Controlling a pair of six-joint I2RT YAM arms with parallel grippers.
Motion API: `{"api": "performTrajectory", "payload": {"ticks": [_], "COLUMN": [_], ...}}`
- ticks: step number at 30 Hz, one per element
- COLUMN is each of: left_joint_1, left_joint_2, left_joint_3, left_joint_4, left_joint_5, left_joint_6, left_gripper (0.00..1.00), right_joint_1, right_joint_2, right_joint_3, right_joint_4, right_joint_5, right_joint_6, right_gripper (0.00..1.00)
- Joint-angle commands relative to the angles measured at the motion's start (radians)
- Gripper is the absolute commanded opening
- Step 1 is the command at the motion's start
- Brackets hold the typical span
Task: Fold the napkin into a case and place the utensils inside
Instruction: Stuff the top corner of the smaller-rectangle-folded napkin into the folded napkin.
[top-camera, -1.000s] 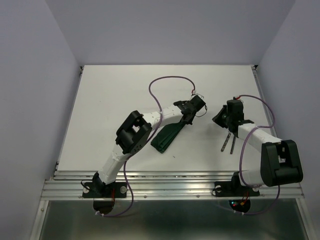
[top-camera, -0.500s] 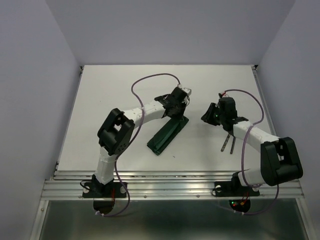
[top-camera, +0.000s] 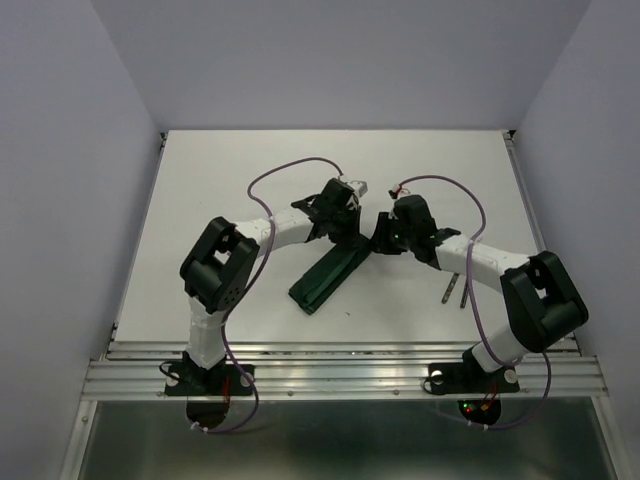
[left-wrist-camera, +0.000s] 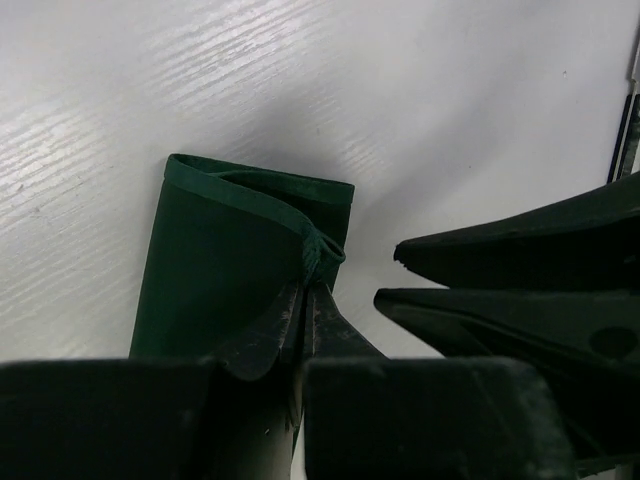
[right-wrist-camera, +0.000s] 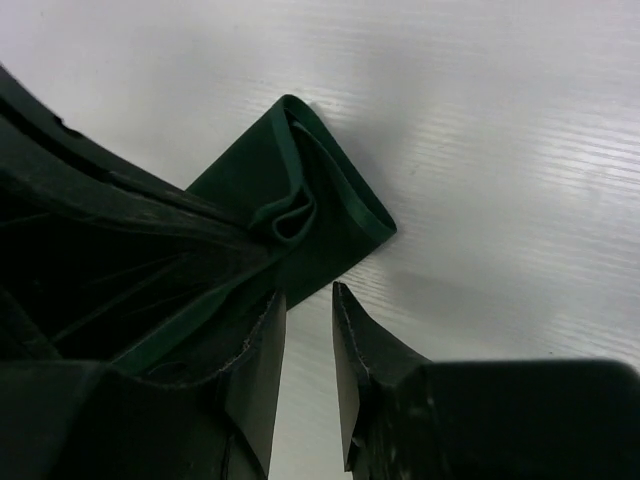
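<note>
1. The case (top-camera: 325, 278), a long narrow fold of dark green cloth, lies slantwise on the white desk (top-camera: 230, 170) near its middle. Its far end points up and to the right, toward the two tools.
2. The left tool (left-wrist-camera: 308, 300) is pressed together on the case's far end. It pinches a small bunched ridge of the upper cloth layer at one corner of the opening.
3. The right tool (right-wrist-camera: 308, 345) sits just beside the same corner, facing the left one. Its fingers are slightly parted, with bare desk showing in the gap and no cloth between them. One finger lies along the cloth's edge; I cannot tell whether it touches.
4. The two tools crowd the end of the case. In the left wrist view the right tool's black fingers fill the right side, and in the right wrist view the left tool's body covers the left half.
5. The utensils (top-camera: 446, 290) lie on the desk well to the right of the case, outside it, and the right arm (top-camera: 480, 262) crosses over their upper ends.
6. Purple cables (top-camera: 290, 167) loop above both wrists, clear of the cloth.
</note>
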Motion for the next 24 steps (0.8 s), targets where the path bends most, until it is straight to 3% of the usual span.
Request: {"api": "performTrajectory", "payload": {"ticks": [1,24], "left_joint_1": [0.030,0.114], "left_joint_2": [-0.074,-0.115], "left_joint_3": [-0.059,-0.110], "left_joint_4": [0.089,0.146], "left_joint_5": [0.073,0.185], "left_joint_6": [-0.048,-0.105], "left_gripper": [0.00,0.00], "right_joint_1": [0.039,0.117], "right_joint_2": [0.035,0.172], "right_joint_3": [0.064,0.155], "right_joint_4": [0.043,0.054], "right_joint_5": [0.036,0.070], "right_joint_6": [-0.018,-0.015], "right_gripper": [0.31,0.29]}}
